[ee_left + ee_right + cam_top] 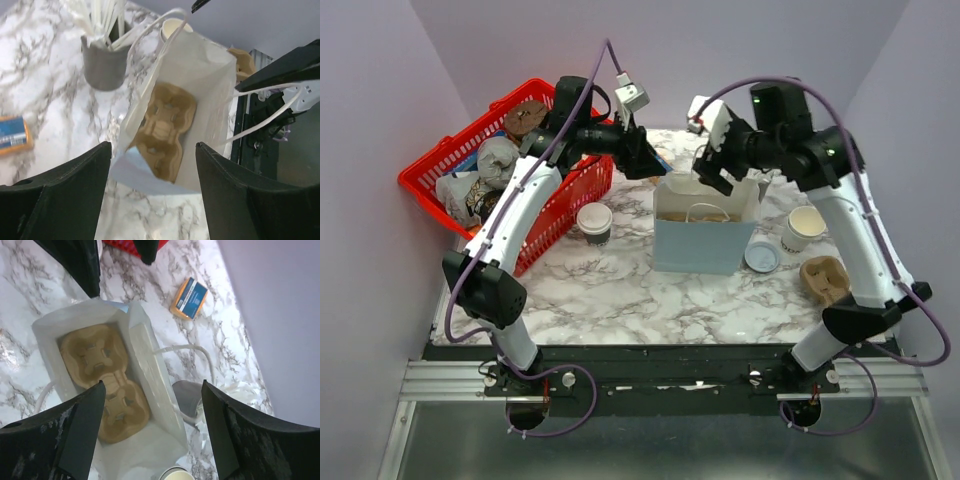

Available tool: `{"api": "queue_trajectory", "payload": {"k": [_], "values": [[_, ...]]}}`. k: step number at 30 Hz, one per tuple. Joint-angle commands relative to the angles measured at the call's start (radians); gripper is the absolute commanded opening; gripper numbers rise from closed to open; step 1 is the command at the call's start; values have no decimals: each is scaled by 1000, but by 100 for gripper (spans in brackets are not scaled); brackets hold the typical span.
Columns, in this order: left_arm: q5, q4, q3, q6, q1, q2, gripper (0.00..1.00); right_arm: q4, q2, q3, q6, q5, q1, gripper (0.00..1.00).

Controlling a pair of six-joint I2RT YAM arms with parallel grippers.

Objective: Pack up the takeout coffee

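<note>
The takeout coffee (594, 222), a dark cup with a white lid, stands upright on the marble left of the pale blue paper bag (700, 250). It is out of the left wrist view, and only the edge of its lid shows in the right one. The bag stands open, with a brown cup carrier (165, 127) lying inside it (105, 377). My left gripper (645, 160) hovers open above the bag's back left corner, nothing between its fingers (152, 150). Over the bag's back right rim, my right gripper (712, 178) is open and empty (152, 390), its fingers hovering above the bag.
A red basket (430, 180) of items sits at the far left. Right of the bag are a lidless cream cup (805, 228), a loose lid disc (762, 257) and a second carrier (825, 280). Behind the bag stand a grey stirrer holder (104, 65) and an orange-blue packet (189, 298).
</note>
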Motion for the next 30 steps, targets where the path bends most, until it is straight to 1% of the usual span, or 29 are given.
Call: {"api": "queue_trajectory", "payload": {"k": [1,2,4,5,6,7,8,11,13,15,18,20,23,24,25,26,27,29,30], "values": [[85,166,64,41,-51,60,77,-20,-116,34,58,-181,-94,85],[89,175,72,45,-57,73,77,-37,-135,22,44,-275,-109,85],[98,182,92,50,-80,104,77,-74,-179,-68,13,-336,-134,85],[100,172,100,57,-89,113,77,-77,-231,-108,6,-373,-137,85],[92,166,104,67,-98,120,76,-77,-256,-159,-10,-387,-137,86],[88,160,112,85,-117,136,77,-86,-285,-244,-28,-403,-137,87],[89,143,115,99,-126,145,77,-94,-329,-292,-48,-431,-139,87],[36,124,123,142,-157,174,76,-131,-380,-427,-137,-459,-137,89],[-9,139,112,146,-164,188,76,-115,-406,-470,-151,-468,-137,90],[-35,204,97,114,-167,193,75,-91,-414,-507,-134,-460,-137,90],[-96,308,69,53,-166,200,74,-56,-403,-506,-130,-468,-137,90],[-112,388,63,21,-166,209,74,-25,-390,-497,-128,-482,-137,90],[-104,443,107,-31,-166,238,74,-9,-358,-455,-122,-526,-137,83],[-101,452,121,-72,-166,249,74,-9,-348,-443,-110,-552,-137,76],[-101,460,152,-108,-166,272,74,-9,-341,-420,-104,-565,-137,72],[-110,481,161,-123,-166,280,74,-6,-327,-415,-97,-574,-137,67],[-112,492,167,-136,-167,289,74,-5,-325,-412,-88,-586,-137,58],[-112,511,176,-147,-172,306,73,6,-322,-420,-80,-589,-137,50],[-101,511,180,-146,-174,312,73,3,-321,-421,-85,-592,-136,42]]}}
